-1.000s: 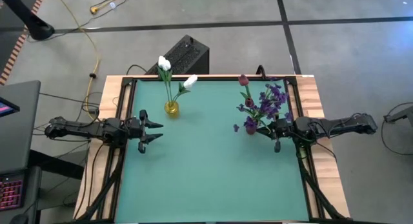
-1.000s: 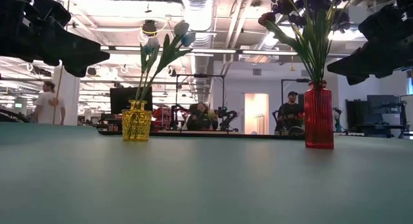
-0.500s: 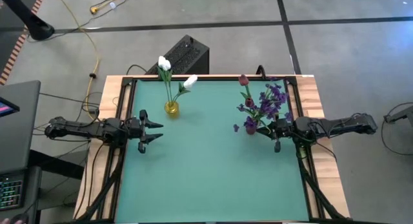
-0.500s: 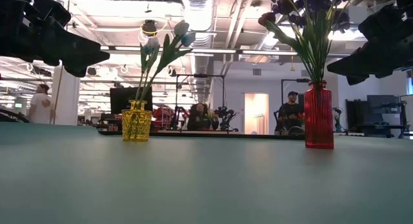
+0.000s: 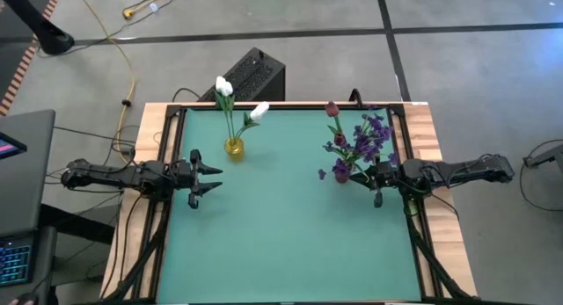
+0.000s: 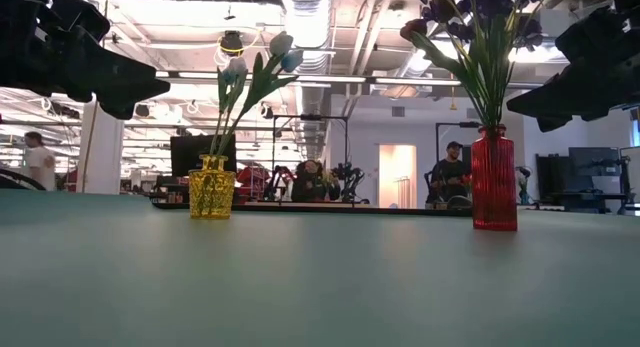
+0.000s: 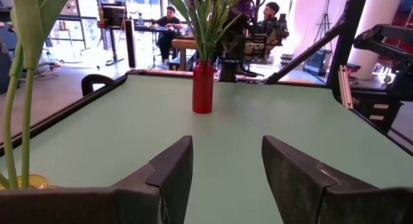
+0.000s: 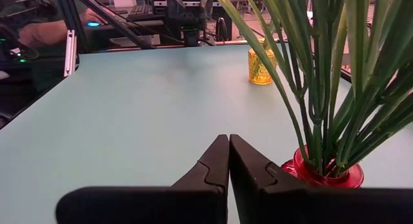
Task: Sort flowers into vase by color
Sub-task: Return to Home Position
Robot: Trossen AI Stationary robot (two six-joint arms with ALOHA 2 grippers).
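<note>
Hung at opposite edges of the teal table mat (image 5: 290,239), left gripper (image 7: 226,141) spread, right gripper (image 8: 228,139) pressed together beside the red glass vase (image 8: 321,176).

Distant person (image 6: 38,159) in the room behind — shifted leftward, away from the pillar (image 6: 101,147)

Grey concrete floor (image 5: 290,50) crossed by dark seams, with a yellow cable (image 5: 133,72) trailing at the left. A black box (image 5: 255,72) sits behind the green table (image 5: 281,235). Beyond lies an open workshop with bright ceiling lights (image 6: 190,9), a white column (image 6: 100,152) and a seated person (image 6: 450,172).
</note>
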